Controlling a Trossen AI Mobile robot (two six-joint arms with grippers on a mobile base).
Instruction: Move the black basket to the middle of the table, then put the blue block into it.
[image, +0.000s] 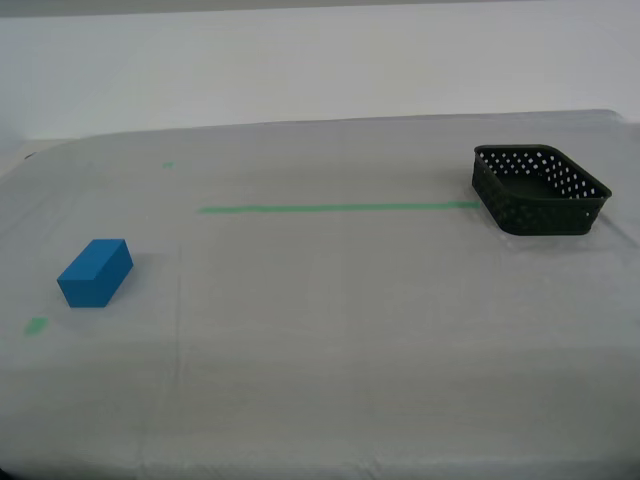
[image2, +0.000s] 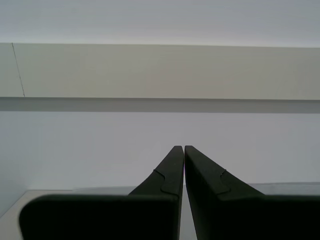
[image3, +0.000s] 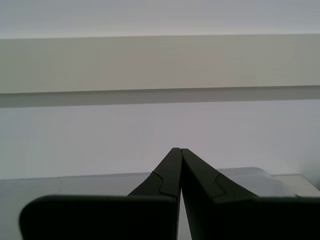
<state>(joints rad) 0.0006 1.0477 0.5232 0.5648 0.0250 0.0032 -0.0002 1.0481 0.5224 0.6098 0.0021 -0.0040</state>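
Table (image: 320, 400) edges cut off, ext. view

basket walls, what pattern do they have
The black basket has walls perforated with rows of small round holes, seen best in the exterior view.

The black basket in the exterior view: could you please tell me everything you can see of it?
The small black plastic basket is square with rounded corners, its walls pierced by rows of round holes. It sits upright and empty on the whitish-grey cloth table, far to the exterior view's right, turned corner-on to the camera, at the end of the green tape line. Nothing else touches it.
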